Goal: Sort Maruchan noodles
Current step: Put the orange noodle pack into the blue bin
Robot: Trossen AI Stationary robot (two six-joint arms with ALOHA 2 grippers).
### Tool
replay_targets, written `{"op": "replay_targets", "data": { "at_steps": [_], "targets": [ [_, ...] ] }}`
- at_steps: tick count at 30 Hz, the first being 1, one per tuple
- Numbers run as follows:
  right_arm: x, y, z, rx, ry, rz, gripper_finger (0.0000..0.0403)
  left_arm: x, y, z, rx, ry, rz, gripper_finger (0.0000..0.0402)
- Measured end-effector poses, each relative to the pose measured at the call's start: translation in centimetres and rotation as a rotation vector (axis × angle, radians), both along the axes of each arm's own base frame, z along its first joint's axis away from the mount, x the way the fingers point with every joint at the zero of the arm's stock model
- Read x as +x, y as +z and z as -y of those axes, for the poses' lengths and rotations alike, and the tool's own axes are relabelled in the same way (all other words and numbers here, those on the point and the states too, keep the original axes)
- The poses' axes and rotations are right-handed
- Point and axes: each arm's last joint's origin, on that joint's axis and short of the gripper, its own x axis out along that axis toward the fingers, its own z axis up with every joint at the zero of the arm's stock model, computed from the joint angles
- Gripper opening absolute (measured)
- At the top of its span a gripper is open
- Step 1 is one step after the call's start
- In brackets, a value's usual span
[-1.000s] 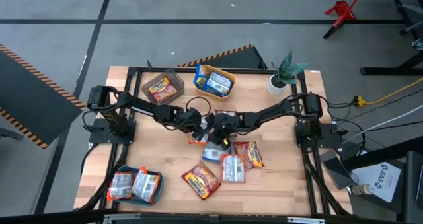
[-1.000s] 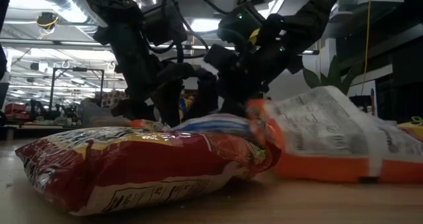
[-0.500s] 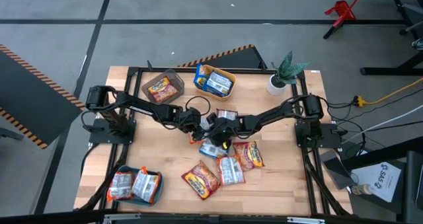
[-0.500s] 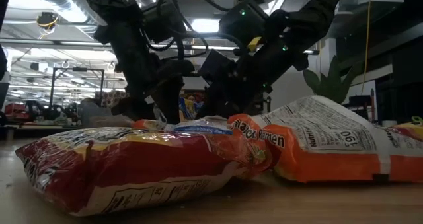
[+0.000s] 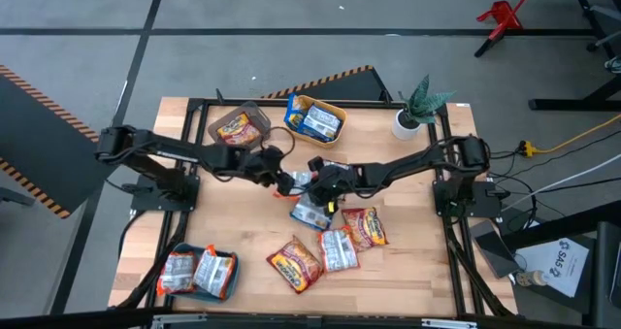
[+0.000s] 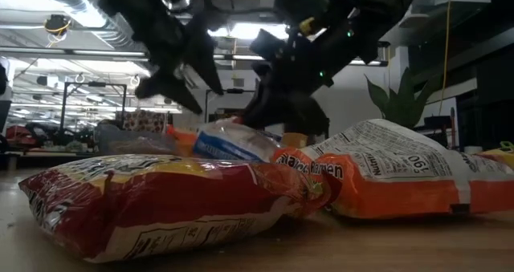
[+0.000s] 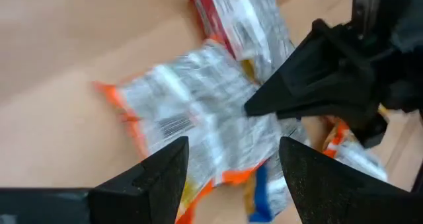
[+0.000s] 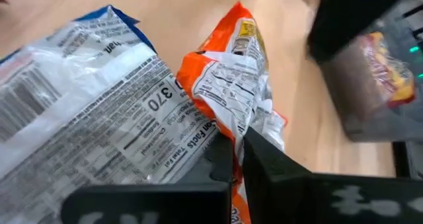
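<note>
Care is the thing here: the right gripper (image 8: pixel 238 141), pinched shut on the orange packet (image 8: pixel 231 85) just in front of the yellow bin (image 5: pixel 315 118), should lift it slowly clear of the blue packet (image 8: pixel 86 118), while the left gripper (image 7: pixel 228 178) waits partly open alongside.

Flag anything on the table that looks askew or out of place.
A blue packet hangs over the yellow bin's rim instead of lying inside. At the table's middle, the right gripper is shut on the edge of an orange packet, crumpling it beside a blue-and-white packet.
</note>
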Motion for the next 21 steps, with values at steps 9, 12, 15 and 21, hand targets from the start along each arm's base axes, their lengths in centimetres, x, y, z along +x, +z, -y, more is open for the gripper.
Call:
{"op": "replay_targets", "data": {
  "at_steps": [9, 12, 15, 21],
  "targets": [
    [-0.5, 2.4, 0.1, 0.05, -0.005, 0.059, 0.0001, -3.1, 2.7, -0.1, 0.206, -0.131, -0.033, 0.0231],
    [-0.6, 2.8, 0.1, 0.064, -0.012, 0.075, 0.0001, -3.4, 2.5, 0.2, 0.244, -0.192, -0.081, 0.0231],
    [-0.8, 3.2, 0.1, 0.076, -0.014, 0.073, 0.0001, -3.7, 2.2, 0.7, 0.298, -0.289, -0.139, 0.0231],
    [-0.9, 3.6, 0.2, 0.069, -0.025, 0.084, 0.0, -4.0, 1.9, 1.3, 0.352, -0.375, -0.188, 0.0231]
  ]
}}
